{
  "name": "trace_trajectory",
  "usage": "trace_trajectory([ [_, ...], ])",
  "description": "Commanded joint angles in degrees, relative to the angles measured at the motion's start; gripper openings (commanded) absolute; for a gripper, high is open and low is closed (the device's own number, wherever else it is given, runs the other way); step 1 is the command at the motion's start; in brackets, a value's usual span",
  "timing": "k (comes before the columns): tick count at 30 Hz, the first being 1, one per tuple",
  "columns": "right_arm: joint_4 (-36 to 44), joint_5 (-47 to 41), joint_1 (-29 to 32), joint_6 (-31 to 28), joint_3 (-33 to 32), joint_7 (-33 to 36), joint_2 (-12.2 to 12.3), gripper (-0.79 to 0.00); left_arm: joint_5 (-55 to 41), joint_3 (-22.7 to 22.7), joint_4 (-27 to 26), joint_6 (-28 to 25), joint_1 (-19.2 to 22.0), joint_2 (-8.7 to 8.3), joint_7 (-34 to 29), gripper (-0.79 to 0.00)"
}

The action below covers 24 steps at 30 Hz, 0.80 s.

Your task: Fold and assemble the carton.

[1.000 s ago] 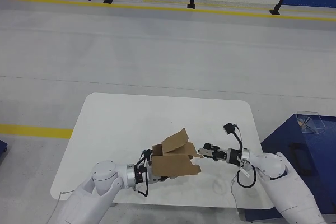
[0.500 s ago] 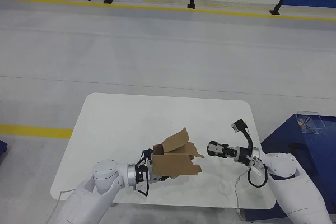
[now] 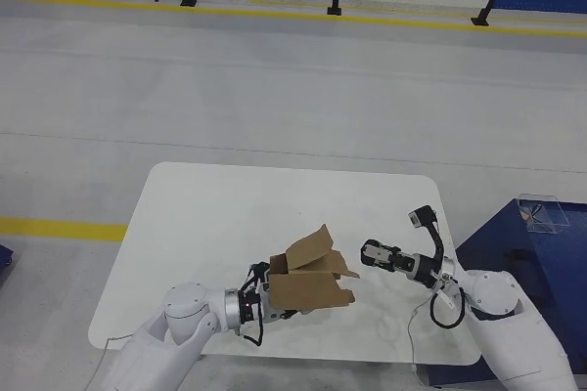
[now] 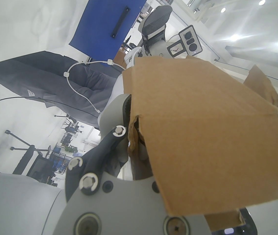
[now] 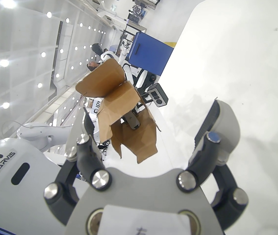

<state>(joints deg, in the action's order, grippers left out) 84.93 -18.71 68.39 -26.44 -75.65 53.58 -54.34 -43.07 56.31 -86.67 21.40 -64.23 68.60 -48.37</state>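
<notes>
Left claw [image 3: 262, 296] is pinching one wall of the brown carton [image 3: 308, 276], with one finger inside the box and one outside. It is holding the carton over the near middle of the white desk [image 3: 225, 210]. The carton is sitting tipped on its side, with its open end facing right. Its flaps are sticking out loose, and one big flap is pointing up toward the far side. I cannot tell if the carton is touching the desk. Right claw [image 3: 370, 253] is hanging just to the right of the carton, not touching it. Its two fingers [image 5: 223, 125] are standing wide apart and are holding nothing. The carton is sitting between the two claws.
</notes>
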Motion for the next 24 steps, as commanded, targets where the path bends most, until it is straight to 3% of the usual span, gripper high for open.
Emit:
trace_trajectory([
  [1,0.64,0.61,0.21,0.21,0.47,-0.20,-0.08,0.000,0.05,-0.02,-0.19,-0.04,-0.15,-0.02,0.00,-0.785],
  [12,0.73,6.75,-1.21,2.11,6.61,-3.17,-1.29,0.000,0.75,-0.20,-1.26,-1.01,-0.93,-0.10,-0.33,-0.785],
  [24,-1.77,7.79,-3.04,1.72,10.59,-4.27,-2.45,0.000,1.09,-0.49,-1.14,-1.25,-0.92,-0.08,-0.56,-0.785],
])
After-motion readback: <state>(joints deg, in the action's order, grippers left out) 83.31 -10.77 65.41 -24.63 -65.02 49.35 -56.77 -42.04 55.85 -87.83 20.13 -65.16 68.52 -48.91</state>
